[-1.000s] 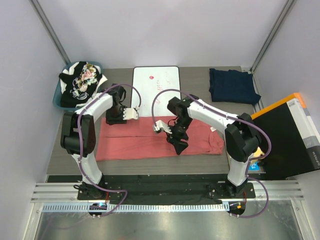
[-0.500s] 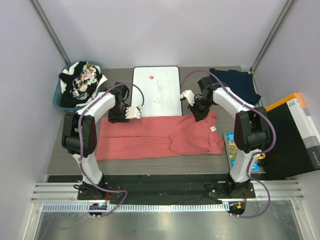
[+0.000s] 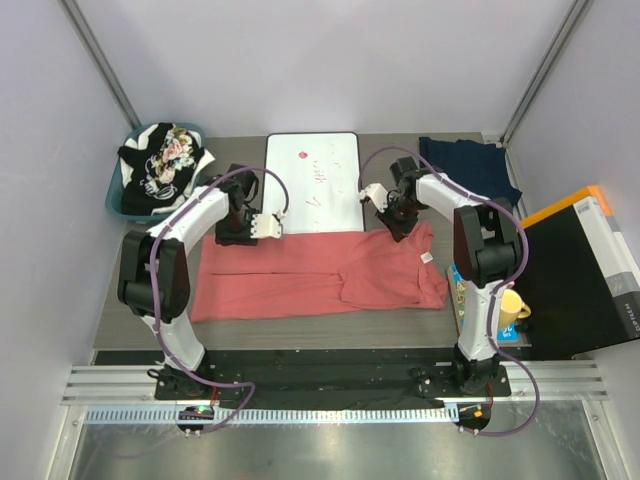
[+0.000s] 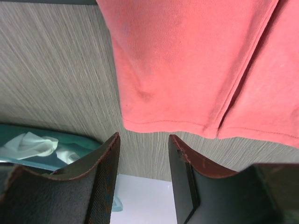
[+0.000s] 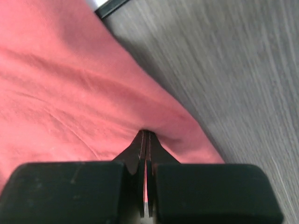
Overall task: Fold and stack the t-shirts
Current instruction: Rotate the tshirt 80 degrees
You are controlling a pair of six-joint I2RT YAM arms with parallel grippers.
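A salmon t-shirt point(image 3: 320, 275) lies spread flat across the middle of the table. My right gripper point(image 3: 400, 230) is at its far right edge, shut on a pinch of the salmon cloth point(image 5: 70, 93); in the right wrist view the jaws point(image 5: 145, 135) meet with cloth bunched between them. My left gripper point(image 3: 240, 236) is at the shirt's far left edge. It stands open over bare table point(image 4: 56, 84), just off the hem point(image 4: 168, 125), with nothing between its fingers point(image 4: 105, 177). A folded navy t-shirt point(image 3: 465, 172) lies at the back right. Black and floral t-shirts point(image 3: 160, 165) fill a basket.
A white board with a black rim point(image 3: 312, 180) lies behind the salmon shirt, between the two grippers. The teal basket point(image 3: 118, 205) stands at the back left. A black and orange box point(image 3: 580, 270), a yellow cup point(image 3: 510, 305) and a blue book point(image 3: 462, 290) sit at the right.
My right arm swung from the middle of the salmon shirt to its far right edge and its gripper closed on the cloth there. The left gripper barely moved.
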